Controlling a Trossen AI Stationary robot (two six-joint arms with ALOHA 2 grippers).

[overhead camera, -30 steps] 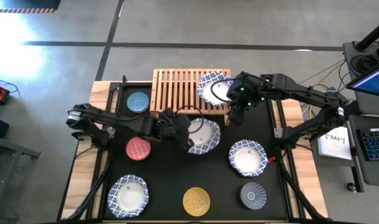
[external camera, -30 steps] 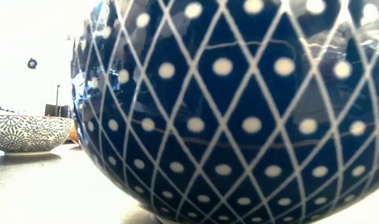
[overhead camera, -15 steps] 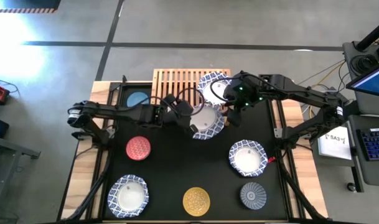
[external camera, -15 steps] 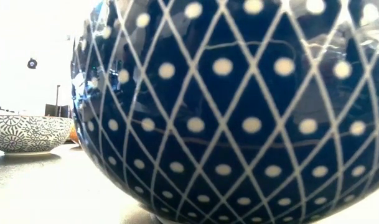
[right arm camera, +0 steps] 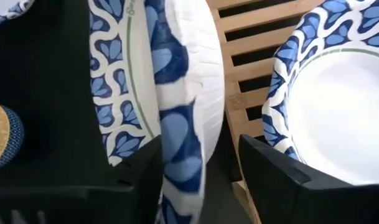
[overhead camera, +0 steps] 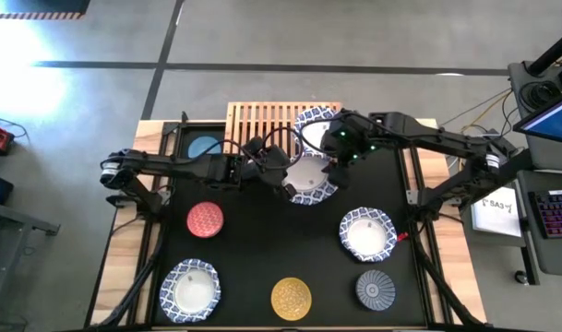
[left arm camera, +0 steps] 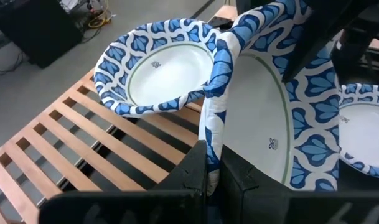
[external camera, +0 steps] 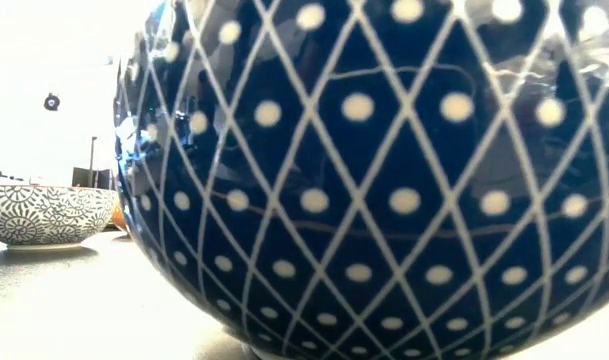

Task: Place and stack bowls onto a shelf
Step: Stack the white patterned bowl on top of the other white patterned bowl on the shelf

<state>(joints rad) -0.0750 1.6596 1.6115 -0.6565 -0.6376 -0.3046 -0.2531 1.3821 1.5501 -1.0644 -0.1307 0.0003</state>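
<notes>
My left gripper [overhead camera: 279,175] is shut on a white bowl with a blue-patterned rim [overhead camera: 310,181], held just in front of the light-wood slatted shelf [overhead camera: 262,129]. A second bowl of the same kind [overhead camera: 316,129] rests by its base on the shelf's right end. My right gripper [overhead camera: 337,159] is open at the held bowl's right side. In the right wrist view its fingers [right arm camera: 139,180] stand on either side of that bowl's rim [right arm camera: 183,124]. Other bowls lie on the black mat. My left gripper pinches the held bowl's rim [left arm camera: 213,155] between its two fingers, one on the inside and one on the outside, coming level from the table's left. The bowl is tipped up on edge, clear of the mat, and its upper rim [left arm camera: 221,56] is at the shelf bowl's rim. My right gripper: I cannot tell whether its fingers touch the rim between them.
On the mat are a blue bowl [overhead camera: 204,148], a red one [overhead camera: 205,219], a yellow one [overhead camera: 291,298], a ribbed grey one [overhead camera: 375,290] and two white patterned ones [overhead camera: 190,288] [overhead camera: 365,232]. One patterned bowl [external camera: 384,170] fills the low view.
My left gripper has carried the white bowl toward the table's far edge and right, up to the shelf, and the bowl has tipped up onto its edge. My right gripper has moved left, toward the held bowl.
</notes>
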